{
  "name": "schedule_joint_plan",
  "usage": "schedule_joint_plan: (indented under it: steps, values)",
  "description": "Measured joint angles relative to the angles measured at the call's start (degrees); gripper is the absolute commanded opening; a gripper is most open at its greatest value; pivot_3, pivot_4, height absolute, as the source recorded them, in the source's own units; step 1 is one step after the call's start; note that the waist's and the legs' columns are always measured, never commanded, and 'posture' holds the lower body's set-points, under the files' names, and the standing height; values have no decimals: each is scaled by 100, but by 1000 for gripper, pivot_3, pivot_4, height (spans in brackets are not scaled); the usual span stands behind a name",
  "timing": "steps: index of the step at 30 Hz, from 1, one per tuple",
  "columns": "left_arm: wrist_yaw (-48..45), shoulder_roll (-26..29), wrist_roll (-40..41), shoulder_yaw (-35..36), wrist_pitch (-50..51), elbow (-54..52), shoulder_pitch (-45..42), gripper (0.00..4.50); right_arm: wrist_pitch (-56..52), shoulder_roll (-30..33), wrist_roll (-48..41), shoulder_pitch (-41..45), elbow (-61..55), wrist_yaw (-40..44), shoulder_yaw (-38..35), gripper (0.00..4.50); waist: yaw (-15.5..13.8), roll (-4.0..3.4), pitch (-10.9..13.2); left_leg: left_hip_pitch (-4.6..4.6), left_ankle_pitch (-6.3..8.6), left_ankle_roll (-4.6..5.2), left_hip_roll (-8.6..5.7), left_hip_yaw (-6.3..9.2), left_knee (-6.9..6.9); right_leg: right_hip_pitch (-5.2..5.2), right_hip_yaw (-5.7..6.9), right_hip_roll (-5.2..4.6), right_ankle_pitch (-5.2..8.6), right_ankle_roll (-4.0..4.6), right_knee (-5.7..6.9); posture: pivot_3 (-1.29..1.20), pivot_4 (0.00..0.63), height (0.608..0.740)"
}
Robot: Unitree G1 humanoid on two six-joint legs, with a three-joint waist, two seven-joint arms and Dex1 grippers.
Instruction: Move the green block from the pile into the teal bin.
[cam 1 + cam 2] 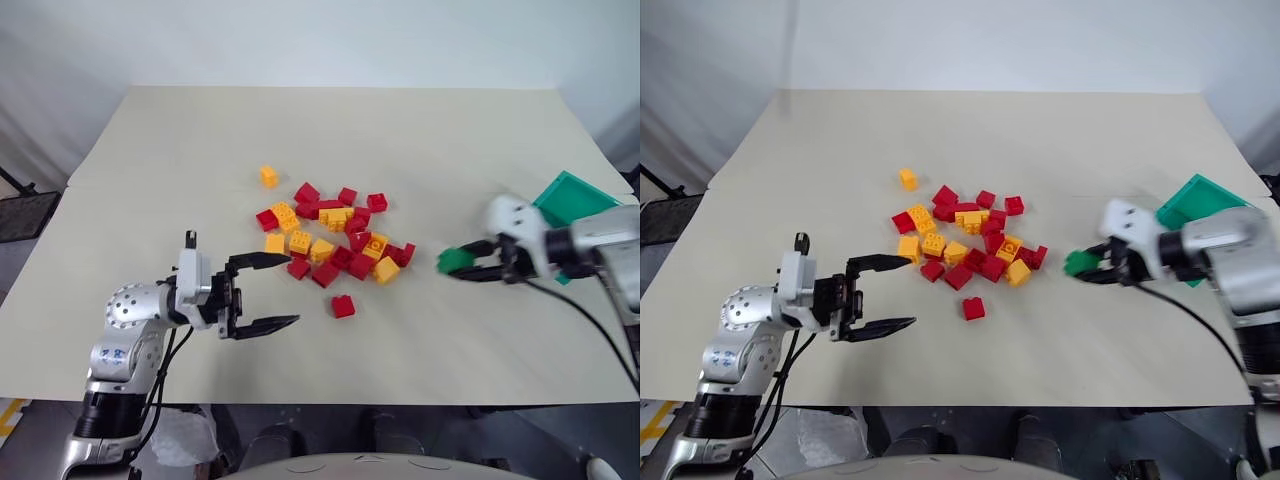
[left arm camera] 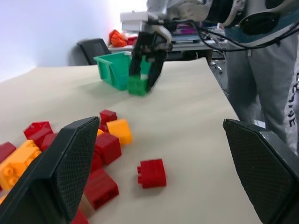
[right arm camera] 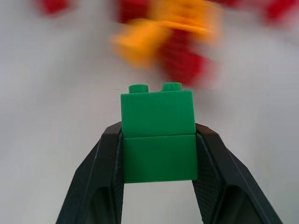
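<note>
The green block hangs a little above the table, just right of the pile of red and yellow bricks. My right gripper is shut on it; in the right wrist view the block sits squarely between the two black fingers. The teal bin stands at the table's right edge, behind my right hand, and shows behind the held block in the left wrist view. My left gripper is open with nothing in it, low over the table at the pile's near-left side.
A single yellow brick lies apart at the pile's far side, and a lone red brick at its near side. The beige table is bare at the far end and on the left. A person in grey trousers stands beyond the table's near edge.
</note>
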State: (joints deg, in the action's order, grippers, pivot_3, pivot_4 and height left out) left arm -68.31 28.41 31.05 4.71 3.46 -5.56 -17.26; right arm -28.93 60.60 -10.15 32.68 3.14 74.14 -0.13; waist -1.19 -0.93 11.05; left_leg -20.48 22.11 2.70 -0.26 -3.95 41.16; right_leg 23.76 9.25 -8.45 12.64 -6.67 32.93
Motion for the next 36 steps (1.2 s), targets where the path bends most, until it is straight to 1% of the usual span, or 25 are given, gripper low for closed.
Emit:
schedule_joint_plan:
  steps: [3,6,10,14,17,19,22,26,28,30,32,36]
  values:
    - [292,-171,-112,-96,67,213,-331,4500,55,227,29,-151,208,-350,-404,1510,-13,0,0,3,-1,1,-1,-10,0,-1,3,2,-2,-3,1,0,150,740]
    - [649,-492,-370,-316,81,525,-827,4500,244,269,286,-133,752,-979,-586,1510,-23,1,0,3,-5,10,-7,-20,1,-2,-1,1,-7,-13,0,0,150,740]
    - [891,-883,-653,-631,24,877,-1255,4500,616,259,1068,264,1839,-1879,-228,1510,3,0,0,8,-7,12,-7,-40,-9,0,-11,1,-10,-18,-4,0,150,740]
    - [871,-1016,-751,-754,-104,1128,-1434,4500,964,-136,1257,780,2667,-2291,-27,1510,109,-2,-1,10,-10,9,2,-49,-18,4,-11,11,-9,-16,-5,0,150,740]
    - [875,-1120,-802,-828,-124,1270,-1605,4500,1240,-412,1415,1143,3173,-2548,102,1510,130,-2,-1,10,-11,10,1,-49,-17,3,-13,11,-9,-16,-5,0,150,740]
    - [875,-1130,-875,-904,-95,1331,-1661,4500,1486,-560,1563,1331,3534,-2724,232,2236,134,-2,-1,11,-12,11,1,-50,-16,2,-15,10,-10,-17,-5,0,150,740]
    - [848,-1141,-889,-957,-76,1338,-1662,4500,1788,-649,1697,1464,3975,-2867,335,3167,108,-3,-1,6,-12,12,0,-42,-16,3,-12,10,-10,-17,-7,0,150,740]
    - [863,-1080,-891,-942,-60,1331,-1652,4500,1920,-626,1723,1538,4050,-2847,350,4476,116,-4,-1,3,-12,12,-1,-39,-17,3,-10,9,-10,-18,-11,0,150,740]
    - [834,-967,-879,-921,-10,1311,-1568,4500,1942,-531,1723,1512,4014,-2787,341,4476,119,-8,0,3,-12,12,0,-38,-17,3,-10,9,-10,-18,-10,0,150,740]
    - [838,-845,-818,-827,125,1254,-1434,4500,1891,-361,1606,1326,3732,-2507,224,4476,117,-10,2,3,-12,12,1,-34,-16,3,-9,9,-10,-18,-11,0,150,740]
    - [988,-692,-766,-693,376,1069,-1296,4500,1764,-185,1255,897,3107,-2031,-24,4476,114,-10,2,2,-12,11,2,-29,-16,2,-7,10,-10,-18,-12,0,150,740]
    - [1095,-385,-667,-397,585,759,-1133,4500,1632,-88,684,247,2241,-1417,-378,4476,110,-11,2,6,-12,12,-1,-32,-11,0,-12,7,-11,-20,-8,0,150,740]
